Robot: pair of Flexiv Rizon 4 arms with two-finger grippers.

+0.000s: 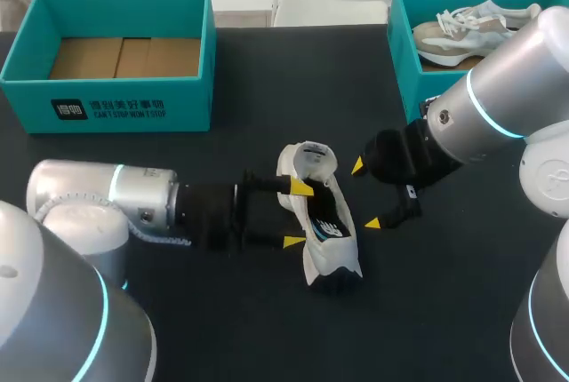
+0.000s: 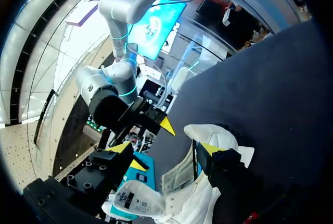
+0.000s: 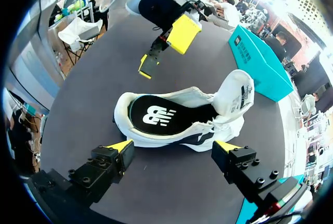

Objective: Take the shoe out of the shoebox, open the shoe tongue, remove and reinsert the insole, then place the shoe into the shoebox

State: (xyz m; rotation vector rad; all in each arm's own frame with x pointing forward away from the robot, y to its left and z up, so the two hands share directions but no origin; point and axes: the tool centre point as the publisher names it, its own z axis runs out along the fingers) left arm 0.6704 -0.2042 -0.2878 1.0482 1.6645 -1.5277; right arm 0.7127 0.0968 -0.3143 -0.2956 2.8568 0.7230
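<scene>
My left pincer (image 1: 298, 215): open, just beside the shoe (image 1: 322, 222). My right pincer (image 1: 365, 194): open, opposite. Shoe: on tabletop (image 1: 222, 311) between both pincers, black insole (image 3: 158, 115) showing.

Left arm (image 1: 133, 204): mine, in from the left, lying low and almost level, reaching toward the table's middle.
Left wrist (image 1: 209, 215): black section, in line with the forearm.
Left gripper (image 1: 297, 215): fingers point rightward, yellow tips spread wide.
Right arm (image 1: 498, 107): mine, in from the right, slanting down toward the middle.
Right wrist (image 1: 404, 155): black, angled downward.
Right gripper (image 1: 365, 194): fingers spread wide, facing my left gripper.
Spacing: grippers near each other, apart.
</scene>
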